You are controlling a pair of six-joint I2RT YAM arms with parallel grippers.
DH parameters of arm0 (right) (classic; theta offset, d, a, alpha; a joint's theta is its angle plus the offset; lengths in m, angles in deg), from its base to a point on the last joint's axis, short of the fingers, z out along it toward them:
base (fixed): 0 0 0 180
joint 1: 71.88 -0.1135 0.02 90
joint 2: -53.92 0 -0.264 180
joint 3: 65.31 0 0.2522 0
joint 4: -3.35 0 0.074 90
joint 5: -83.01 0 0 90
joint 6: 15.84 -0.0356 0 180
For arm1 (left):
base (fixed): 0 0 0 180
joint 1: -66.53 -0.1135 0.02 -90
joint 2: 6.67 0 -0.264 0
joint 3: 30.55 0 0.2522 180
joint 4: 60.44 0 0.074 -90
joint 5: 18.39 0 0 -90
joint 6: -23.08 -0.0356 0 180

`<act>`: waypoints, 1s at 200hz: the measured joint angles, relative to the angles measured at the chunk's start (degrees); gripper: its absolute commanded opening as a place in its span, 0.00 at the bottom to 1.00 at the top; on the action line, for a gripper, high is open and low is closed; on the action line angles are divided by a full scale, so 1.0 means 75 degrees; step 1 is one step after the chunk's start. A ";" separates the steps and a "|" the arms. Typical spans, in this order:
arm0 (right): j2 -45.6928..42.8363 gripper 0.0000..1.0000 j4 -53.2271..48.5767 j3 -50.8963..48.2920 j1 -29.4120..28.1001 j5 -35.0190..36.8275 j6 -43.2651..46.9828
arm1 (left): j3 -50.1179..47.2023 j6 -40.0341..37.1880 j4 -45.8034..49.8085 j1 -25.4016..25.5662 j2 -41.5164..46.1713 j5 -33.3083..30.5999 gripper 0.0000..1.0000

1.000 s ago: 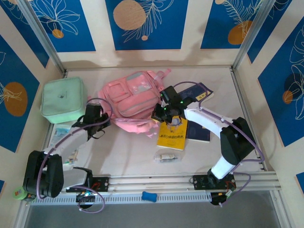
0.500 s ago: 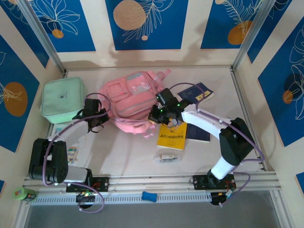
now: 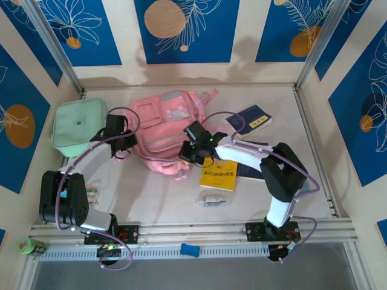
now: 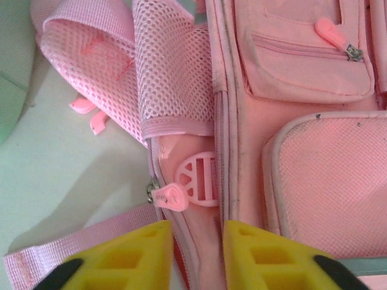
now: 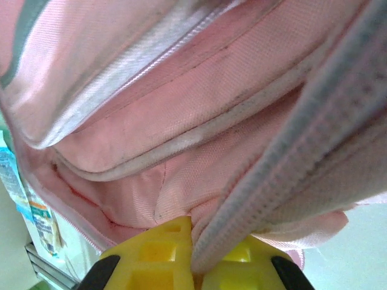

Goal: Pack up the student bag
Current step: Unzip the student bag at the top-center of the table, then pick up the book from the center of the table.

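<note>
Top view: the pink student bag (image 3: 166, 124) lies flat near the desk's (image 3: 163, 199) far edge, left of centre. A mint case (image 3: 78, 125) sits by the left edge. A yellow book (image 3: 219, 174), a blue book (image 3: 254, 118) and a small packet (image 3: 211, 200) lie loose on the desk, so packing looks barely begun. What the bag holds cannot be told. The left gripper (image 3: 124, 145) and right gripper (image 3: 192, 154) flank the bag's near side.

Left wrist view: the left gripper's (image 4: 195, 229) fingers stand slightly parted, holding nothing, just short of a pink zip pull (image 4: 169, 196) on the bag (image 4: 302, 169).

Right wrist view: the right gripper (image 5: 199, 238) is pinched closed on a grey-trimmed edge (image 5: 290, 145) of the bag (image 5: 151, 90).
</note>
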 measured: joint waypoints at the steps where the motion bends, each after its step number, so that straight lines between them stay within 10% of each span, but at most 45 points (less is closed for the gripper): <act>1: 0.0012 0.01 0.0017 0.0000 -0.0006 0.0000 -0.0015 | 0.0009 -0.0003 0.0012 0.0000 0.0000 -0.0006 0.33; 109: -0.0962 0.61 -0.0233 -0.0475 -0.0691 0.0297 0.0204 | -0.0673 0.0131 0.0667 0.0402 0.2107 0.1236 0.47; 200: -0.4316 0.60 -0.2393 -0.2535 0.1151 0.0073 0.1851 | -0.1821 0.2177 -0.0393 0.4867 0.2693 0.1373 0.54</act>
